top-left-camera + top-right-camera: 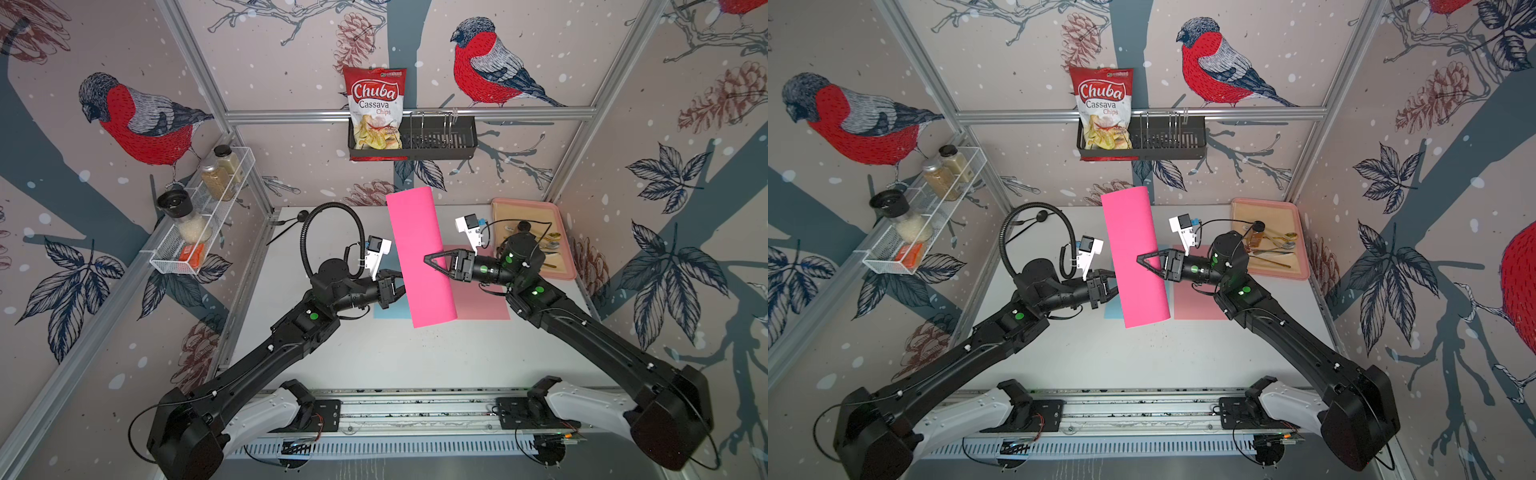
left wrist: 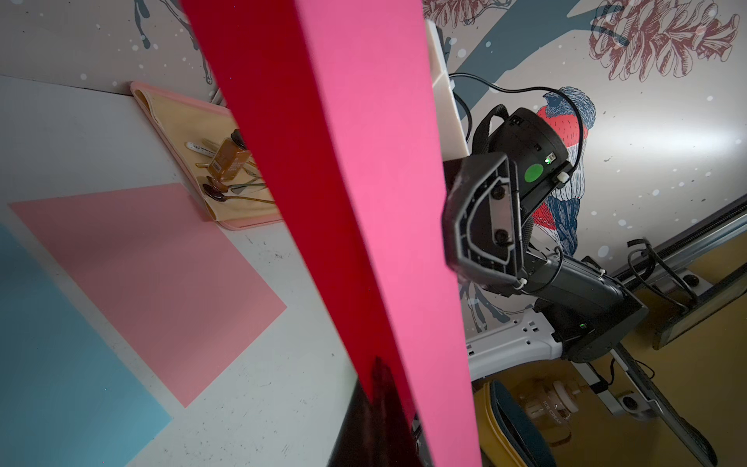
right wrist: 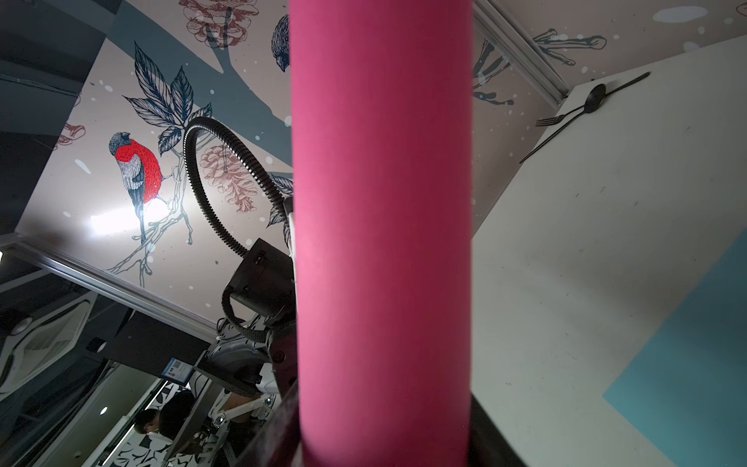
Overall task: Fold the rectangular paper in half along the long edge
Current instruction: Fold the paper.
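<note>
Hot pink paper [image 1: 415, 224] aloft above table [image 1: 415, 365], bent lengthwise into loose loop. Long edges apparently together in left hand [image 1: 400, 286], clamped shut on them. Right hand [image 1: 437, 261] straddles rounded bend, jaws partly apart; grip unclear. Remaining: flatten loop, press crease.
</note>
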Available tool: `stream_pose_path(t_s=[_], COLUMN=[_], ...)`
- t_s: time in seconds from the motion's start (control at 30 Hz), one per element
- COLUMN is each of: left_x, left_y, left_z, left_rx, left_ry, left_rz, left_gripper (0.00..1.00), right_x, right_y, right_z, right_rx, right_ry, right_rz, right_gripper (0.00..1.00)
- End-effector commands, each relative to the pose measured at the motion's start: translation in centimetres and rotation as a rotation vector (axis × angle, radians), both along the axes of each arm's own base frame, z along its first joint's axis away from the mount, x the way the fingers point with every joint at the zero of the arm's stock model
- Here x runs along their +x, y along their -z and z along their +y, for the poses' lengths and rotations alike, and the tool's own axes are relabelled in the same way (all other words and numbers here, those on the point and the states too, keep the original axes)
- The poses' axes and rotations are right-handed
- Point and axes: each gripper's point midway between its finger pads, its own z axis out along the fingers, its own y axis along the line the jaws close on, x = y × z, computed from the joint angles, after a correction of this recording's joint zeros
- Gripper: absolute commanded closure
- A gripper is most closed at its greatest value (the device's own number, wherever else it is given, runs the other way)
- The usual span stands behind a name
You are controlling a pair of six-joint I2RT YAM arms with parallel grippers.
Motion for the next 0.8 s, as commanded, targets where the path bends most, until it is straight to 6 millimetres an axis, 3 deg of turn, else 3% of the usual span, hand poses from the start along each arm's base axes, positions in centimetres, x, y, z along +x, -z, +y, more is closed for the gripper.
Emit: stream_pose_path(t_s=[0.0,0.2,0.77], left_x=[-0.4,-0.4,-0.4], left_y=[-0.6,-0.7,-0.5], left_z=[-0.1,-0.1,-0.1], left_rx=[-0.012,-0.011,-0.009], left_ry=[0.021,0.02,0.019], left_rz=[-0.019,-0.022,-0.022], left_gripper=[1.0,1.0,1.0], right_x=[0.1,0.3,0.4], right_y=[-1.3,-1.4,-1.4], right_z=[-0.3,-0.5,-1.2], right_rx=[0.054,0.088,0.114], right_ry=[0.024,0.039,0.044], right_rz=[-0.046,-0.047,-0.037], right_gripper=[0.53,0.59,0.64])
